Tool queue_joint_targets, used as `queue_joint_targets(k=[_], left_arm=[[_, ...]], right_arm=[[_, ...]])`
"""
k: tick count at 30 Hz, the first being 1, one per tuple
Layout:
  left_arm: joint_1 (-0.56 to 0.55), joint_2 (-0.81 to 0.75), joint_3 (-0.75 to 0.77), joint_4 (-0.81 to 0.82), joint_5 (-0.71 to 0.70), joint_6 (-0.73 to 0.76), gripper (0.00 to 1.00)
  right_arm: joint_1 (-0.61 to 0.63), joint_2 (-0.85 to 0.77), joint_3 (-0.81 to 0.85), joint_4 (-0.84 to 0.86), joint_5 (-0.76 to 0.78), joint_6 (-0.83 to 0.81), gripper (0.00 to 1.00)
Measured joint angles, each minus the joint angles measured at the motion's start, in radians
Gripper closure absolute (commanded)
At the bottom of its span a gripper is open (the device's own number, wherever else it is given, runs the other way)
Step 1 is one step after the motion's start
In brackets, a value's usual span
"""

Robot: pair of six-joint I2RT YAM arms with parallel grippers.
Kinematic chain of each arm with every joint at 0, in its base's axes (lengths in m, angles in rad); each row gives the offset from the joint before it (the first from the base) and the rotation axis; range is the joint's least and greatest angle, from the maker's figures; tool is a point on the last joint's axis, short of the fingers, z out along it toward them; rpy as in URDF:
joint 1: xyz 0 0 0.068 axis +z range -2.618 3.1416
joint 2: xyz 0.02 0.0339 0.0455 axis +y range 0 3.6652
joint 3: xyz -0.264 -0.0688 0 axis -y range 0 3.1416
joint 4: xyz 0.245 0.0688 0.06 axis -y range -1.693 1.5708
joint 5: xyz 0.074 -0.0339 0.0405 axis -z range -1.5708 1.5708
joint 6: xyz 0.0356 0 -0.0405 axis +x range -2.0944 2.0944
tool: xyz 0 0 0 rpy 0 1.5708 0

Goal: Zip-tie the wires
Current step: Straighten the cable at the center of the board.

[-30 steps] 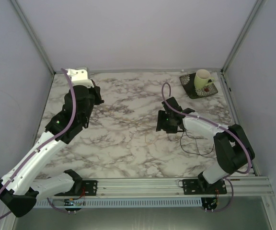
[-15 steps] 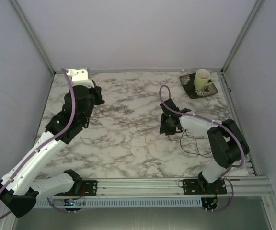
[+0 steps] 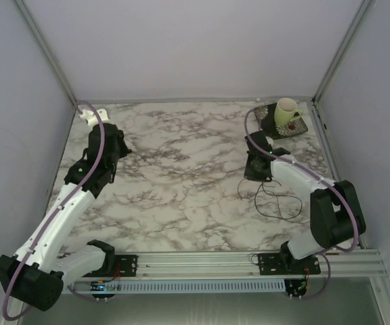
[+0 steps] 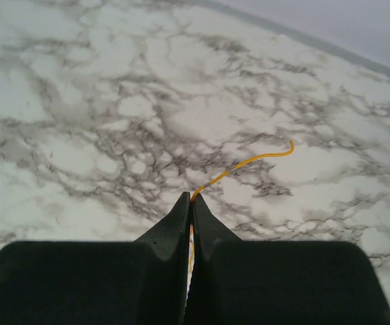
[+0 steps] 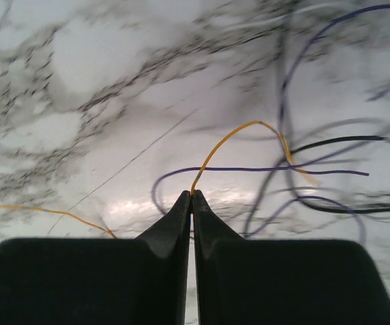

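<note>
The wires (image 3: 277,201) lie as thin dark loops on the marble near the right arm. In the right wrist view they cross as purple (image 5: 283,169) and black (image 5: 344,141) strands. My right gripper (image 5: 191,193) is shut on a thin yellow strand (image 5: 229,139) that arcs over them; in the top view this gripper (image 3: 254,172) sits just above the loops. My left gripper (image 4: 191,196) is shut on another thin yellow strand (image 4: 249,161), whose free end curls over bare marble. In the top view the left gripper (image 3: 122,145) is at the far left, well away from the wires.
A pale cup (image 3: 287,110) stands on a dark patterned dish (image 3: 296,128) at the back right corner. Grey walls enclose the marble table (image 3: 181,196) on three sides. A metal rail (image 3: 202,261) runs along the near edge.
My right gripper has closed on the yellow strand and moved right and back. The left arm has swung left toward the wall, its gripper staying shut.
</note>
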Motion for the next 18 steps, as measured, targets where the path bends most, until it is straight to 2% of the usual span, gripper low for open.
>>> queue_joint_targets(k=[7, 18], left_arm=[[0.099, 0.000, -0.151, -0.005, 0.087, -0.065, 1.00], [0.112, -0.052, -0.470, 0.098, 0.144, -0.237, 1.00]], right_arm=[[-0.180, -0.072, -0.002, -0.061, 0.100, -0.074, 1.00], [-0.386, -0.095, -0.002, -0.104, 0.219, -0.196, 1.00]])
